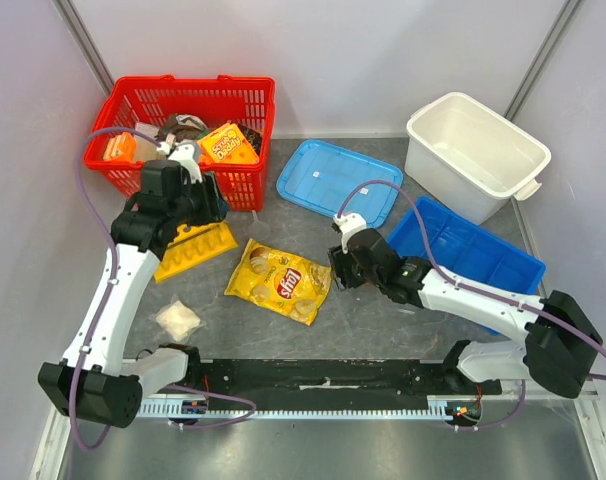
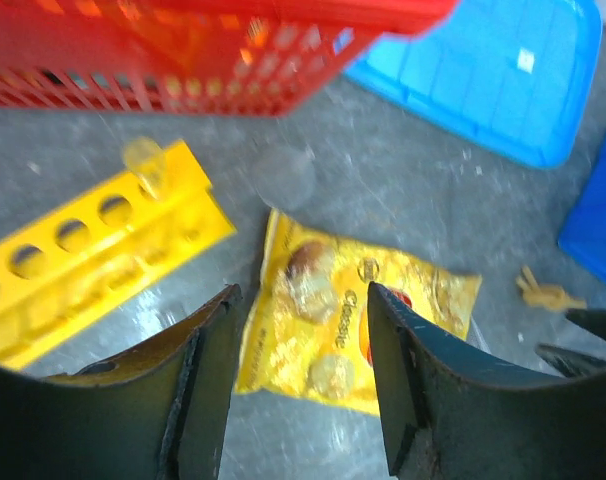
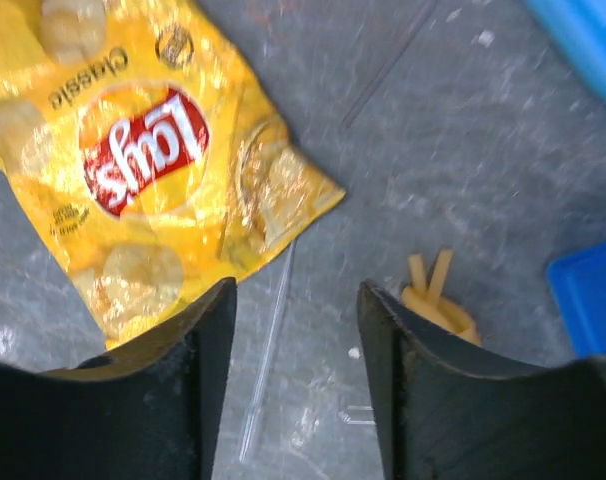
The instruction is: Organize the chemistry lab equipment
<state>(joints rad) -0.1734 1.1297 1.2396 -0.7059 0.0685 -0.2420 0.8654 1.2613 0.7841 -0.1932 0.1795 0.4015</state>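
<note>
Rack handling looks like the step in hand: just in front of the red basket the yellow test-tube rack lies flat on the table, close by the left gripper, whose jaws stand spread with nothing between them, so it should settle squarely across one long edge before closing. Beside the chip bag the right gripper, likewise spread and empty, hovers over a thin clear rod with a small yellow clip near; the rod probably wants a low, gentle pinch. Grey tabletop looks hard, scuffed and slick, hemmed by pale walls
</note>
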